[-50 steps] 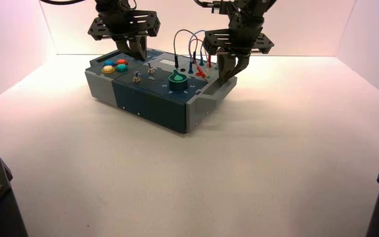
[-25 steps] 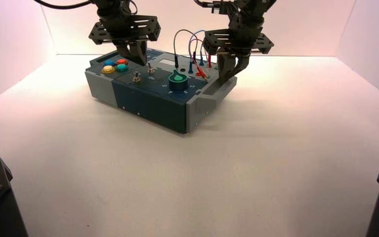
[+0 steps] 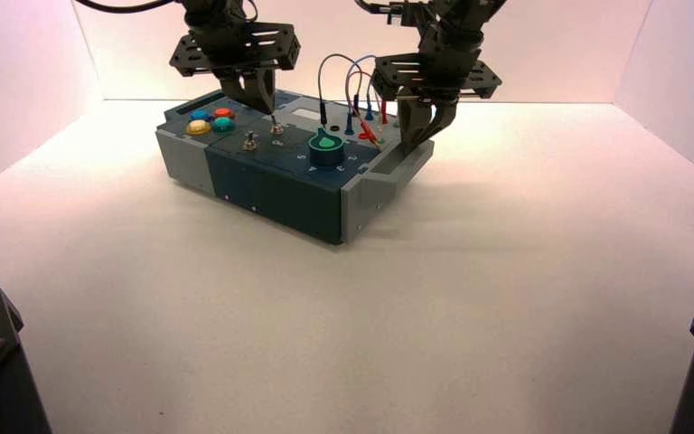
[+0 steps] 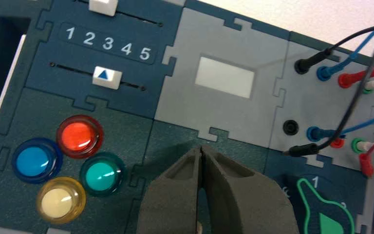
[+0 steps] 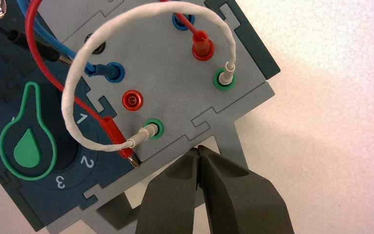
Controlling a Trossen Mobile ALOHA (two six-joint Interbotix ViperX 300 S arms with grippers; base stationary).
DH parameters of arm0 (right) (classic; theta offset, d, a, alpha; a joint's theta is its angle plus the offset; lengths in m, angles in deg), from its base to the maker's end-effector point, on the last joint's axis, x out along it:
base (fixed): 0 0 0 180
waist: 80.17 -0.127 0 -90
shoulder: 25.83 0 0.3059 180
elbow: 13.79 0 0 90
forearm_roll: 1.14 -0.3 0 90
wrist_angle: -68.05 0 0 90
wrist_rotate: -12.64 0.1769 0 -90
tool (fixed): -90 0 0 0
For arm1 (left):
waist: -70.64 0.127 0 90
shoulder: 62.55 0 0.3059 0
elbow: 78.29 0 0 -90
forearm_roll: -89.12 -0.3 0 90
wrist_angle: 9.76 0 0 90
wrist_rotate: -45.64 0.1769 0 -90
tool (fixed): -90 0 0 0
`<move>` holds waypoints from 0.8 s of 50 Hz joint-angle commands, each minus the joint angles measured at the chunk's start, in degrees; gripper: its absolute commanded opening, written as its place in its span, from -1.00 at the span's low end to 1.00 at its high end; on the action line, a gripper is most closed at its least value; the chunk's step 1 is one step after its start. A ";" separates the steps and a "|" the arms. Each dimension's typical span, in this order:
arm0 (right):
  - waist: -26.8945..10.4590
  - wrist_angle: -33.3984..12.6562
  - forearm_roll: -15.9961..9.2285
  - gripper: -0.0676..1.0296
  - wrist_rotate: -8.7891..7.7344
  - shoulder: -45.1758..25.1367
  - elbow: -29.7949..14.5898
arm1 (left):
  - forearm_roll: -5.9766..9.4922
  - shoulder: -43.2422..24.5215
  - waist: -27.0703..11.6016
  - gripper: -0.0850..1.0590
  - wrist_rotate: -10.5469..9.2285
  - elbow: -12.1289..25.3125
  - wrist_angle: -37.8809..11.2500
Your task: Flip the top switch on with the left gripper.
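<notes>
Above the far-left part of the box (image 3: 276,199) in the high view, the left gripper (image 3: 272,112) hangs with its tips just behind the top switch (image 3: 276,127), the farther of two metal toggles between the coloured buttons and the green knob (image 3: 326,148). The nearer toggle (image 3: 250,141) stands a little toward the camera. The right gripper (image 3: 408,149) waits at the box's right-hand edge, well away from the top switch, so the left one is the nearer. From the left wrist, the left pincer's two fingers are pressed together, pinching nothing; they hide nearly all of the toggle (which way its lever leans, I cannot tell). The coming move probably turns on that short gap: the lever rises roughly upright beside the closed tips, and a small, low push should tip it, while passing too high might miss. From the right wrist, that pincer is closed too, its tips down in the opening of the box's grey handle (image 5: 175,156).
</notes>
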 commanded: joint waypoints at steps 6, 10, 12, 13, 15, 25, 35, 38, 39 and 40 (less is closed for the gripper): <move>0.00 0.44 -0.18 -0.92 -0.18 0.35 -1.41 | 0.00 0.44 -0.70 -0.91 -0.18 1.14 0.00; 0.00 0.35 -0.18 -0.92 -0.18 0.35 -1.32 | 0.00 0.44 -0.53 -0.91 -0.18 1.05 0.00; 0.09 0.26 -0.18 -0.92 -0.18 0.44 -1.32 | 0.00 0.53 -0.35 -0.91 -0.18 0.97 0.00; 0.09 0.26 -0.18 -0.92 -0.18 0.44 -1.23 | 0.00 0.62 -0.35 -0.91 -0.09 0.97 0.09; 0.09 0.26 -0.18 -0.92 -0.09 0.44 -1.23 | 0.00 0.70 -0.18 -0.91 -0.18 1.05 0.09; 0.18 0.26 -0.18 -0.92 -0.09 0.44 -1.14 | -0.18 0.35 0.09 -0.91 -0.09 1.14 0.09; 0.44 0.18 -0.09 -0.92 -0.18 0.44 -1.41 | -0.18 0.26 1.67 -0.91 -0.18 0.35 0.09; 0.53 0.26 0.00 -0.92 -0.18 0.35 -1.41 | -0.18 0.26 1.85 -0.91 -0.09 0.26 0.09; 0.53 0.18 0.00 -0.92 -0.09 0.35 -1.41 | -0.18 0.26 1.93 -0.91 -0.09 0.35 0.09; 0.53 0.26 0.00 -0.92 -0.09 0.35 -1.32 | -0.18 0.26 2.02 -0.91 -0.09 0.35 0.18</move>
